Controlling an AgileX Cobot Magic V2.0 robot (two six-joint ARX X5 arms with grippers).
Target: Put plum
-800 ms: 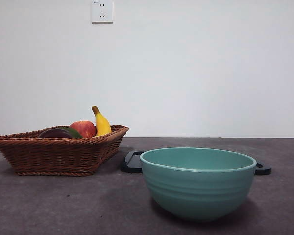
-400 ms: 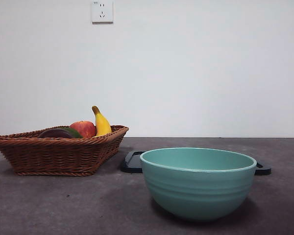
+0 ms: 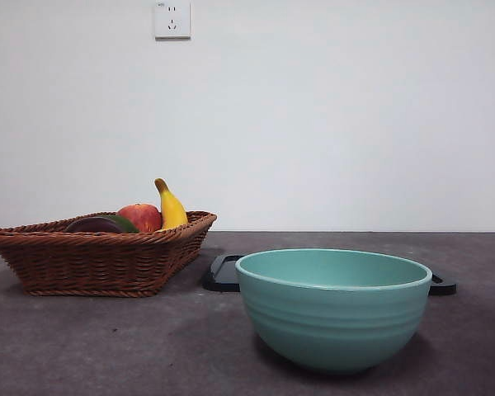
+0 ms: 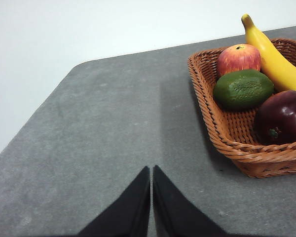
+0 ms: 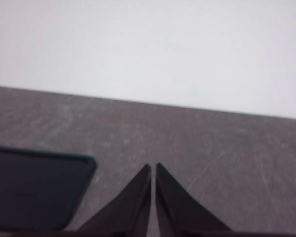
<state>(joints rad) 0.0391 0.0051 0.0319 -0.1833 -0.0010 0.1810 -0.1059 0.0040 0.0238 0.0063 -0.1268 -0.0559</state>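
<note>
No grasp has begun: the plum [image 4: 282, 117] lies in the wicker basket [image 4: 222, 133] beside the green fruit [image 4: 243, 88], and the left end effector [image 4: 151, 170], closed and empty over the bench [image 4: 103, 128], must next open and reach into the basket, while the right end effector [image 5: 153, 168] waits closed.

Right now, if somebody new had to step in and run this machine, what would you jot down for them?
Left gripper: shut, empty, above bare table beside the basket.
Right gripper: shut, empty, over the table near a black tray.
Plum: in the basket, next to the green fruit, apple and banana.
Teal bowl: on the table, nothing showing above its rim.
Done: nothing yet.
Left: grasp the plum and put it down, probably in the bowl.
</note>
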